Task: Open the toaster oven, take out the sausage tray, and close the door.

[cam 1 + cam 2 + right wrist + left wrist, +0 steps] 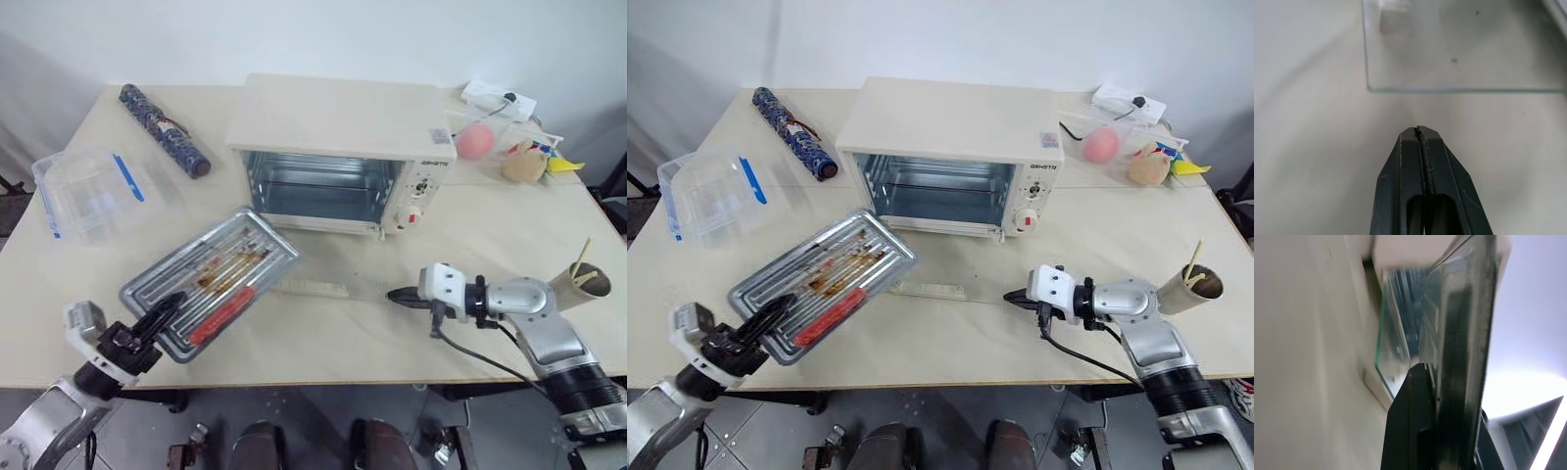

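- The left gripper (pixel 157 315) is pinching the near rim of the sausage tray (pixel 217 274), which sticks out ahead of it, tilted, over the table (pixel 509 245). The hold is on one edge only, so the tray could twist or sag in the grip.
- The red sausage (pixel 223 314) lies loose on the ribs just ahead of the left fingertips. With the tray slanted as it is, the sausage could roll to the low side and over the rim.
- The tray's far corner sits close to the lowered door (pixel 323 284) and to the open mouth of the toaster oven (pixel 338 157) beyond it. A swing toward the oven could knock that corner against the glass.
- The right gripper (pixel 400 294) has its fingers pressed together with nothing between them. It points at the edge of the glass door, which lies flat on the table just ahead of the tips, not touching.
- With its fingers pressed together the right gripper can only push or lift the door from under the edge. The tips could slide off smooth glass, or scrape along the table without catching the pane.
- If the door is raised while the tray is near, the two could collide. Setting the tray down on the left gripper's side of the oven, clear of the door, looks safer first.
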`<state>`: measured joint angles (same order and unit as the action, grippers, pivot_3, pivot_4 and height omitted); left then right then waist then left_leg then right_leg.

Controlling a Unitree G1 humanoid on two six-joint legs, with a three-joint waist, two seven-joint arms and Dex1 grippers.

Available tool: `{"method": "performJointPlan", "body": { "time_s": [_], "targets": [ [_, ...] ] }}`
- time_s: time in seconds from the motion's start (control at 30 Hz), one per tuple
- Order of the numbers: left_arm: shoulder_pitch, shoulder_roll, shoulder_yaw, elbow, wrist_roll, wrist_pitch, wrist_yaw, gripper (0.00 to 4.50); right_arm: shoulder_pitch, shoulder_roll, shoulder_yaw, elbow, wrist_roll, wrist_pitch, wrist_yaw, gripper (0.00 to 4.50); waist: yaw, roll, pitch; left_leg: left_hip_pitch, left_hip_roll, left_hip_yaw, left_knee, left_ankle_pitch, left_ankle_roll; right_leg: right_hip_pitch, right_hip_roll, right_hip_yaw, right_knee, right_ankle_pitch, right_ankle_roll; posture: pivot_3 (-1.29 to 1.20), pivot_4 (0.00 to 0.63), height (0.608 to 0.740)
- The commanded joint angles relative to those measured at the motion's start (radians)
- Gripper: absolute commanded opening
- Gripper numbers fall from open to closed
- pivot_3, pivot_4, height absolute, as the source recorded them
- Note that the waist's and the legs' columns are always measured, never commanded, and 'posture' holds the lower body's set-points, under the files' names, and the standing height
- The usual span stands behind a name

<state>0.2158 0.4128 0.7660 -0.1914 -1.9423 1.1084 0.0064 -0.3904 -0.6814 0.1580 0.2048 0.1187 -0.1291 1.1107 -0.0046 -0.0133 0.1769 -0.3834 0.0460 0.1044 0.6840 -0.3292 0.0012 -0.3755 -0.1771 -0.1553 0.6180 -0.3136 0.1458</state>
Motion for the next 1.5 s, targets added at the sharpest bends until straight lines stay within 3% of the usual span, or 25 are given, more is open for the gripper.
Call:
{"method": "performJointPlan", "body": {
  "time_s": [0.03, 0.57, 0.8, 0.93, 1.07, 1.33, 1.5],
  "targets": [
    [0.059, -0.025, 0.055, -0.087, -0.03, -0.043, -0.007, 0.0, -0.027, 0.039, 0.017, 0.04, 0.0, -0.037, 0.015, 0.04, -0.004, 0.0, 0.0, 0.0, 0.0, 0.0, 0.0, 0.0, 0.0, 0.0, 0.0, 0.0, 0.0, 0.0, 0.0, 0.0, 0.15, 0.74],
    [0.228, -0.107, 0.235, -0.13, -0.03, -0.136, -0.026, 0.0, -0.199, 0.066, -0.04, -0.043, 0.128, 0.103, 0.088, 0.04, -0.002, 0.001, 0.0, -0.002, 0.001, 0.0, 0.0, 0.0, 0.0, 0.0, 0.001, 0.0, -0.005, -0.001, -0.002, 0.0, 0.15, 0.74],
    [0.214, -0.068, 0.171, -0.108, -0.03, -0.094, -0.021, 0.0, -0.387, 0.065, -0.098, -0.013, 0.182, 0.213, 0.085, 0.04, 0.001, 0.001, 0.001, -0.003, 0.001, 0.001, 0.0, 0.0, 0.0, -0.001, 0.002, 0.0, -0.006, -0.001, -0.002, 0.0, 0.15, 0.74],
    [0.159, 0.029, 0.053, -0.062, -0.03, -0.023, -0.025, 0.0, -0.494, 0.087, -0.143, 0.041, 0.193, 0.244, 0.025, 0.04, 0.002, 0.001, 0.001, -0.003, 0.001, 0.0, 0.0, 0.0, 0.0, -0.001, 0.002, 0.0, -0.006, -0.001, -0.002, 0.0, 0.15, 0.74],
    [0.099, 0.144, 0.01, 0.033, -0.03, 0.052, -0.063, 0.0, -0.505, 0.09, -0.165, 0.02, 0.192, 0.271, -0.017, 0.04, -0.007, 0.002, 0.001, -0.004, 0.002, 0.001, -0.001, 0.0, 0.0, -0.003, 0.003, 0.001, -0.005, -0.001, -0.002, 0.0, 0.15, 0.74],
    [-0.102, 0.377, -0.141, 0.246, -0.03, 0.215, -0.134, 0.0, -0.392, 0.047, -0.185, -0.313, 0.256, 0.472, -0.083, 0.04, -0.022, 0.003, 0.002, -0.004, 0.003, 0.002, -0.004, -0.001, -0.003, -0.011, 0.004, 0.005, 0.004, -0.001, -0.002, 0.0, 0.15, 0.74],
    [-0.258, 0.452, -0.285, 0.356, -0.03, 0.292, -0.169, 0.0, -0.259, -0.05, -0.194, -0.539, 0.354, 0.62, -0.036, 0.04, -0.014, 0.002, 0.002, -0.007, 0.002, 0.005, -0.003, -0.001, -0.003, -0.016, 0.004, 0.009, 0.006, 0.0, -0.002, 0.0, 0.15, 0.74]
  ]
}}
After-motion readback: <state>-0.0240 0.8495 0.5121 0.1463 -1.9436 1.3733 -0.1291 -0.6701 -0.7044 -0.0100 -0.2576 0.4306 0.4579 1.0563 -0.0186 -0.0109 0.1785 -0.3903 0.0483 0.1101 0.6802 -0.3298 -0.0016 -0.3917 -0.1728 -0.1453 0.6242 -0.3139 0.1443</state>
